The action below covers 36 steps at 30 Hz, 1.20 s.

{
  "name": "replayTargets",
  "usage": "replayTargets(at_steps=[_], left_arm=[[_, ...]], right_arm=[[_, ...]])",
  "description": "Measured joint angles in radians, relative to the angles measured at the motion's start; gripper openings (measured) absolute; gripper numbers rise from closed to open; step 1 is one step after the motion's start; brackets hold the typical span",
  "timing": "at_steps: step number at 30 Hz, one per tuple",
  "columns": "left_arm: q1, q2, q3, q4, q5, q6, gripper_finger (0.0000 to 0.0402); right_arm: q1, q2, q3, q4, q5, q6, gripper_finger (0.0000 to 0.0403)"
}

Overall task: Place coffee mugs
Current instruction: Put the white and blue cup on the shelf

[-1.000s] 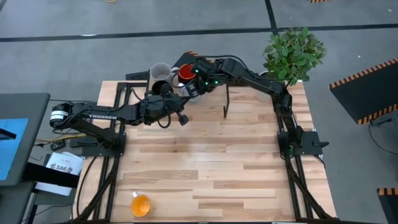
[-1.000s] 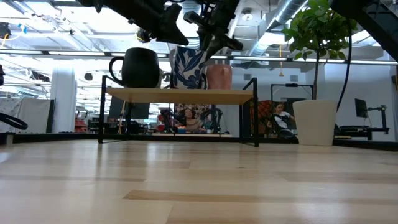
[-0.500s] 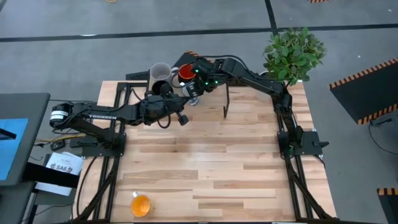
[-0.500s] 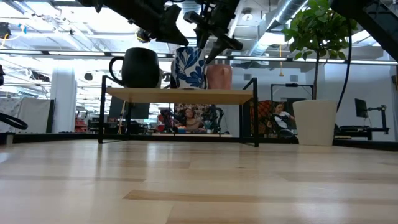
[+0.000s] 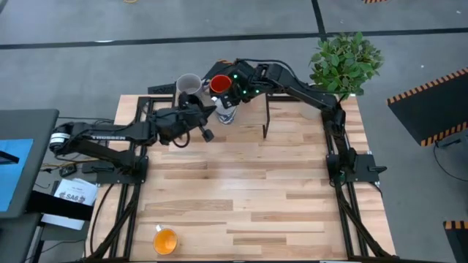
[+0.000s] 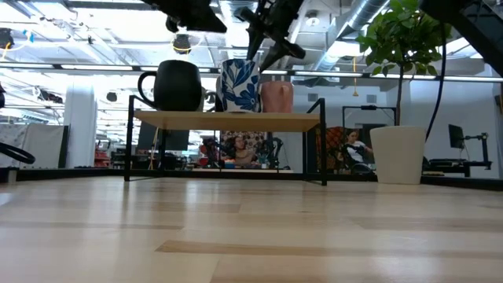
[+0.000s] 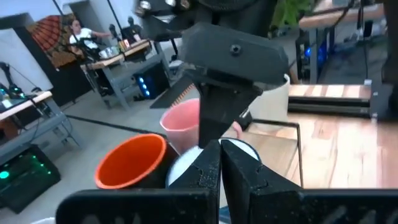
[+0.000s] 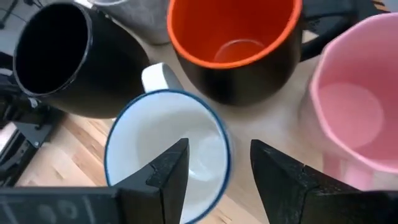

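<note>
The right tool (image 8: 214, 171) is held spread just above the white mug with the blue pattern (image 8: 168, 146), one finger over its mouth and one outside the rim, nothing gripped; the mug appears released on the small shelf (image 6: 228, 119). It is set between the black mug (image 6: 177, 85) and the pink mug (image 6: 277, 96), presumably to keep the row tight. The red-orange mug (image 8: 233, 31) and grey mug (image 5: 188, 84) are placed behind. The left tool (image 7: 221, 163) is seen clenched, empty, nearby. The yellow-orange mug (image 5: 166, 239) is left at the bench's (image 5: 248, 190) near edge, presumably next.

Left tool (image 7: 220, 163) closed; red-orange mug (image 7: 129, 163), pink mug (image 7: 183, 121) ahead.
</note>
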Motion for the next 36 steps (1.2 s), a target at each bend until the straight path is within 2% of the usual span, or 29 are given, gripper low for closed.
replayTargets(at_steps=[4, 9, 11, 14, 17, 20, 23, 29, 33, 36], left_arm=[[-0.01, -0.068, 0.0, -0.027, 0.004, -0.018, 0.0], [-0.035, -0.169, 0.0, -0.167, 0.058, -0.124, 0.0], [-0.051, -0.217, 0.0, -0.215, 0.12, -0.209, 0.0], [-0.078, -0.286, 0.0, -0.259, 0.266, -0.33, 0.0], [-0.123, -0.349, -0.01, -0.259, 0.365, -0.384, 0.0], [-0.179, -0.41, -0.054, -0.239, 0.345, -0.413, 0.0], [-0.229, -0.462, -0.141, -0.147, 0.267, -0.432, 0.0], [-0.274, -0.522, -0.28, 0.083, 0.205, -0.447, 0.0], [-0.274, -0.526, -0.287, 0.083, 0.196, -0.447, 0.0], [-0.275, -0.526, -0.286, 0.085, 0.199, -0.46, 0.0]], right_arm=[[-0.013, -0.022, 0.0, -0.009, -0.001, -0.031, 0.0196], [-0.004, -0.075, 0.0, -0.052, -0.001, -0.12, 0.0195], [0.016, -0.101, 0.0, -0.094, 0.0, -0.171, 0.0195], [0.072, -0.135, -0.017, -0.159, 0.03, -0.25, 0.0195], [0.14, -0.151, -0.081, -0.207, 0.077, -0.32, 0.0191], [0.2, -0.17, -0.213, -0.168, 0.153, -0.329, 0.0173], [0.238, -0.226, -0.393, -0.06, 0.174, -0.317, 0.0142], [0.283, -0.355, -0.747, 0.338, 0.176, -0.175, 0.0064], [0.294, -0.406, -0.917, 0.643, 0.214, -0.131, 0.0019], [0.294, -0.398, -0.981, 0.776, 0.285, -0.116, 0.0017]])
